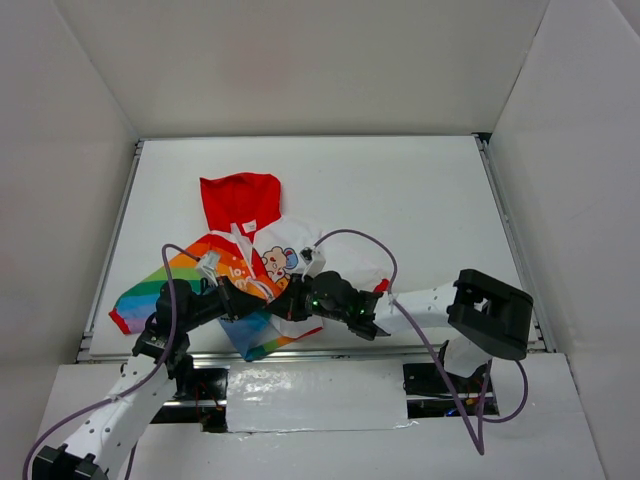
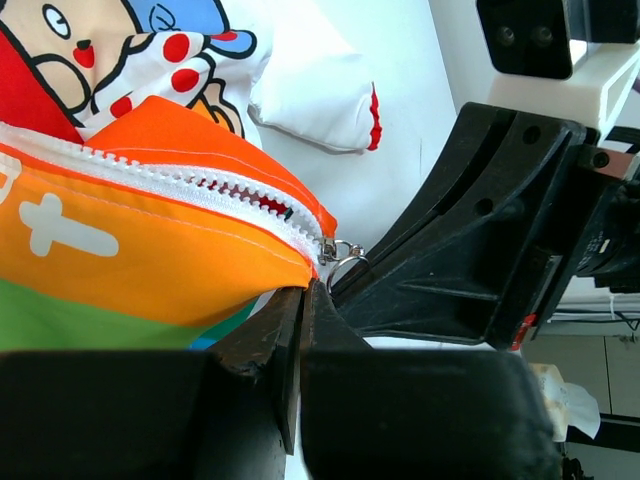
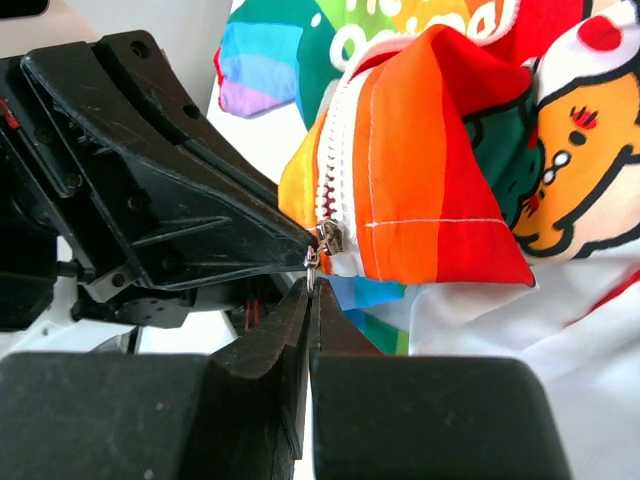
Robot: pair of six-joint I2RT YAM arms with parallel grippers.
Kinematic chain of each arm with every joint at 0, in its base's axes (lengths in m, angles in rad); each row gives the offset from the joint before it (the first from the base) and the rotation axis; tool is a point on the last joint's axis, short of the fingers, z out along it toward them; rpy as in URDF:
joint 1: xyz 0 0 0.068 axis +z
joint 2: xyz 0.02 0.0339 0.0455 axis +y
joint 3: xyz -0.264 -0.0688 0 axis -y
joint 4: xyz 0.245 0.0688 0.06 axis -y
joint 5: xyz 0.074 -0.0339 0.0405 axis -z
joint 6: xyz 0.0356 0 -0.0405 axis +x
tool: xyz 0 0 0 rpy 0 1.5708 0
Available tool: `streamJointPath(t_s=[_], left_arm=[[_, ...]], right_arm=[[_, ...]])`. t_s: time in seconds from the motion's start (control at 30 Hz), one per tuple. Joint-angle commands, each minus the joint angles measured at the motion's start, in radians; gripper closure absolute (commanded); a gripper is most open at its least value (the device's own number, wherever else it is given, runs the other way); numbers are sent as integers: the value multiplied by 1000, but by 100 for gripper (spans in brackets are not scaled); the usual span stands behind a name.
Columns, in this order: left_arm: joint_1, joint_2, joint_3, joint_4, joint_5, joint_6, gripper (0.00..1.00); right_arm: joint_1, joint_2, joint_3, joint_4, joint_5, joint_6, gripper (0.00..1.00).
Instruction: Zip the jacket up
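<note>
The jacket (image 1: 240, 255) lies at the table's front left, red hood (image 1: 240, 200) pointing away, rainbow half (image 2: 120, 270) beside the white cartoon half (image 2: 120, 50). The two grippers meet at its lower end. My left gripper (image 2: 303, 290) is shut on the orange fabric edge just below the zipper slider (image 2: 328, 250). My right gripper (image 3: 310, 285) is shut on the metal pull ring hanging from the slider (image 3: 330, 238). The white zipper teeth (image 2: 170, 180) run up from the slider, still parted a little way above it. In the top view the left gripper (image 1: 262, 293) and the right gripper (image 1: 300, 298) almost touch.
A red-edged white sleeve cuff (image 2: 320, 100) lies beyond the zipper. A rainbow sleeve (image 1: 140, 295) stretches toward the table's left front edge. White walls enclose the table (image 1: 420, 200). A purple cable (image 1: 370, 245) loops over the right arm.
</note>
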Motion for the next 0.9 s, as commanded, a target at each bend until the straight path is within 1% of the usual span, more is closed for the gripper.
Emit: streamJointPath(t_s=[0.0,0.1,0.17,0.23,0.27,0.3,0.37,0.5,0.53,0.7,0.87], left_arm=[[-4,1,7,52,25,24,100],[-5,-3,-6,60,29,22,100],[-5,-8,-16,75,35,22,100],[-5,-25,-21,83,45,21,100],[-5,-34,-20,74,44,27,100],[-5,-52,-18,71,45,29,100],[-7,-65,-15,45,42,36,100],[-7,-80,-13,28,47,49,100],[-7,-81,-15,28,48,50,100],[-7,-101,-18,28,53,50,100],[-9,-115,-13,19,53,56,100]], right_arm=[[-2,-61,61,-116,-25,37,100],[-16,-67,103,-167,-78,60,100],[-43,-53,135,-179,-189,89,100],[-68,-30,129,-146,-300,126,100],[-87,-27,118,-114,-331,144,100],[-94,-21,107,-44,-364,156,100],[-105,-21,94,-5,-417,188,100],[-147,-7,135,-32,-511,224,100],[-155,5,149,-29,-557,233,100],[-189,33,150,-9,-638,365,100],[-187,19,103,23,-645,524,100]])
